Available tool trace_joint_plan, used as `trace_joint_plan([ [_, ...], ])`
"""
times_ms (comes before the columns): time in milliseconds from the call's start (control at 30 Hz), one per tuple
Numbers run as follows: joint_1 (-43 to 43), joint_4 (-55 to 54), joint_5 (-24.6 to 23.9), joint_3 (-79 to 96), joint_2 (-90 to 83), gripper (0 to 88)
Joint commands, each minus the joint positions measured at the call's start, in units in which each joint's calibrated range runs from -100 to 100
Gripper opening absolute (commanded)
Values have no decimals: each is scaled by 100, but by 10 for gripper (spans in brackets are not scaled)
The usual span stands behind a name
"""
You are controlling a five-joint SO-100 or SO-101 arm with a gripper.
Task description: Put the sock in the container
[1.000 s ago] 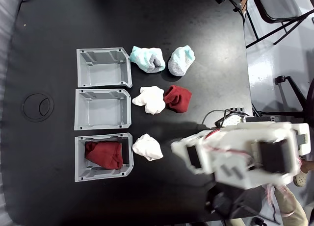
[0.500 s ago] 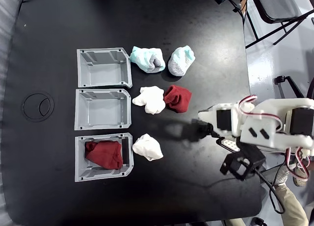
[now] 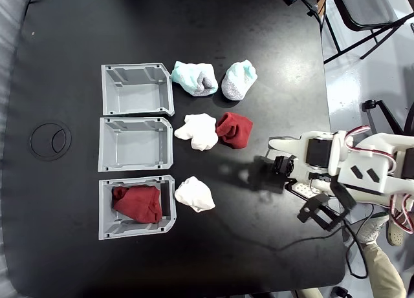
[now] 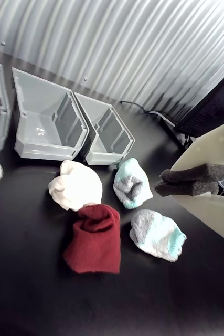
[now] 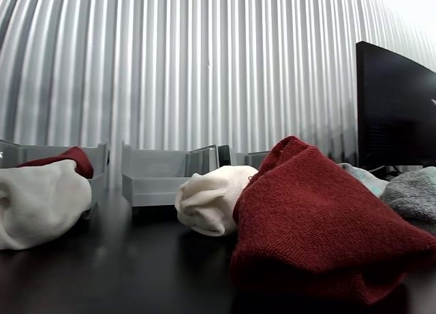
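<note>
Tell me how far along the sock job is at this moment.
Done: the sock already lies inside the container, the lowest tray in the fixed view. In hand: nothing that I can see; the tool sits over bare table, right of the socks, its jaws shut. Left: nothing for this sock. A smaller red sock and two white socks lie loose beside the trays.

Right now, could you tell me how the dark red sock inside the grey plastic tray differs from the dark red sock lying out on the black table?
The dark red sock in the grey plastic tray is a wide, oblong bundle; the dark red sock on the black table is smaller and rounder. The first lies alone inside the tray's low walls; the second lies in the open, touching a white sock. Both are soft, bundled and the same dark red.
</note>
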Motion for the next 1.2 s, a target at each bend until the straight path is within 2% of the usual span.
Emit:
trace_joint_plan([
  [0,-10,-714,25,732,-422,13],
  [200,-112,-1466,25,1589,-749,13],
  [500,-466,-1602,19,2536,-782,14],
  [733,-474,-2431,19,3059,-782,14],
  [1167,-876,-2533,-21,3374,-782,14],
])
